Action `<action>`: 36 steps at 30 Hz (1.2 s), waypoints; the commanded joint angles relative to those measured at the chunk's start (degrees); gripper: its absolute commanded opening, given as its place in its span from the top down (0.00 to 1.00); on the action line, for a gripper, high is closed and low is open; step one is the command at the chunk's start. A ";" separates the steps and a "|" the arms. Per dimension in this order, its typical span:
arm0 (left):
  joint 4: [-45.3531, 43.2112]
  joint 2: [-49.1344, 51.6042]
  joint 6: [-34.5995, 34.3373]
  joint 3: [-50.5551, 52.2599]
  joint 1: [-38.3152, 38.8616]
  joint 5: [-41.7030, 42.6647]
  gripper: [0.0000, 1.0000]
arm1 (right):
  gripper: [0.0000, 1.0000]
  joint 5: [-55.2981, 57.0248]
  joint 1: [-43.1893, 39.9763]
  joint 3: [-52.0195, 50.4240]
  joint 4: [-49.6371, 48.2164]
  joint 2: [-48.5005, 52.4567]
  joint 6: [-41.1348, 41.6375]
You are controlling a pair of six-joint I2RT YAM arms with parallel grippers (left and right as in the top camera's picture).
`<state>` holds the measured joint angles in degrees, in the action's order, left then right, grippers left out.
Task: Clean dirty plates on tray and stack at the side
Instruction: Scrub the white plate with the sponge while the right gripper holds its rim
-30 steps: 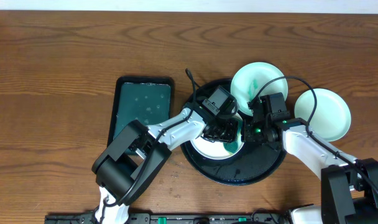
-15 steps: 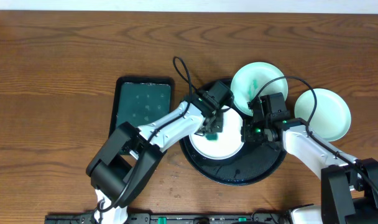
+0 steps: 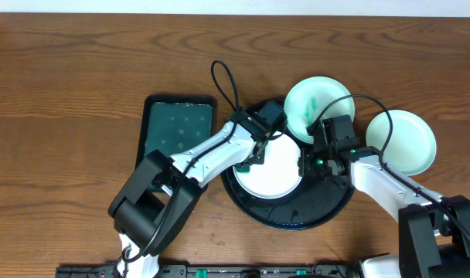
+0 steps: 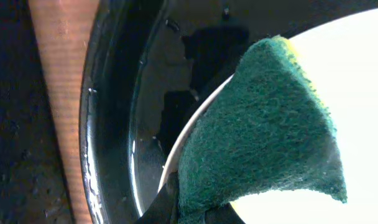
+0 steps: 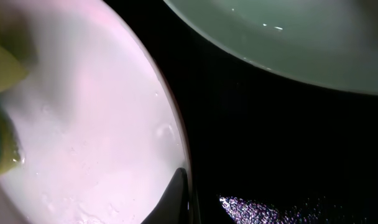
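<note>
One wood-grain tabletop carried the round black tray, with a green rectangular tray near it. Inside the black tray lay a white plate with a clean middle, a smeared plate overlapped its far rim, and a third plate sat on the wood just beside it. The left gripper was clamped on a green sponge at the white plate's edge, while the right gripper was pinched tight on the opposite rim.
</note>
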<state>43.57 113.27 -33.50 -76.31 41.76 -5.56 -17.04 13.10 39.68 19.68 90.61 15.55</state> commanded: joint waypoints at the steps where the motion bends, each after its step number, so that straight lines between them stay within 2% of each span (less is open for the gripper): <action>1: 2.80 2.73 0.87 2.05 -2.16 5.68 0.93 | 0.99 2.64 0.13 -1.11 1.49 1.60 -0.59; 6: -0.17 2.73 1.16 3.19 -1.75 24.63 0.92 | 0.99 2.62 0.13 -1.11 1.53 1.60 -0.57; 12: -2.97 2.73 3.45 3.34 0.42 32.76 0.93 | 0.99 2.64 0.13 -1.11 1.49 1.60 -0.57; 20: -9.27 2.73 3.19 3.34 4.83 33.48 0.92 | 0.99 2.64 0.13 -1.11 1.55 1.60 -0.57; 28: -9.88 2.75 2.86 3.34 7.69 33.46 0.92 | 0.99 2.62 0.13 -1.11 1.55 1.60 -0.57; 32: -9.25 2.75 5.38 3.34 8.00 33.35 0.92 | 0.99 2.64 0.13 -1.11 1.53 1.60 -0.57; 36: -3.63 2.73 4.70 3.32 7.98 25.29 0.93 | 0.99 2.64 0.13 -1.11 1.49 1.60 -0.57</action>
<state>35.81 114.02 -29.69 -74.43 48.25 22.52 -16.71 13.04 39.70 19.84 90.61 15.49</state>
